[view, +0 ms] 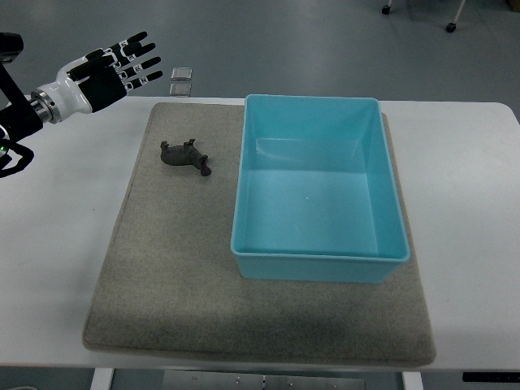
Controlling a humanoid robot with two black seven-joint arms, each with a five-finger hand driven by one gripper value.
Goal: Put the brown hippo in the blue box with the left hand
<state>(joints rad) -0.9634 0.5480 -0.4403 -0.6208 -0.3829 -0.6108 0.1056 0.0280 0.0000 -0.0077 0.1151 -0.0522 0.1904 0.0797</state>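
Nearest the camera, the front edge of one grey felt mat (203, 325) runs along the near side of one white rectangular table (57, 244), with bits of the table's frame showing just below it. One robot hand is in view: the left hand (110, 73), black-palmed with white and black jointed fingers (138, 58), comes in from the picture's left edge on a white and black forearm and hangs above the table's far left corner with its fingers spread apart and straight, holding nothing. Well apart from it, toward the mat's far left part, lies the one small brown toy hippo (184, 156), resting on the felt, untouched and outside the box. Just beside it to the right, with a strip of mat between, stands the one light blue rectangular plastic box (390, 236), open-topped, sitting on the mat's right half with its far wall near the mat's far edge. Beyond the table's far edge, on the grey floor (325, 41), lie two small square plates (180, 80), one behind the other. At the top right, two caster wheels (450, 27) of some furniture show on the floor.
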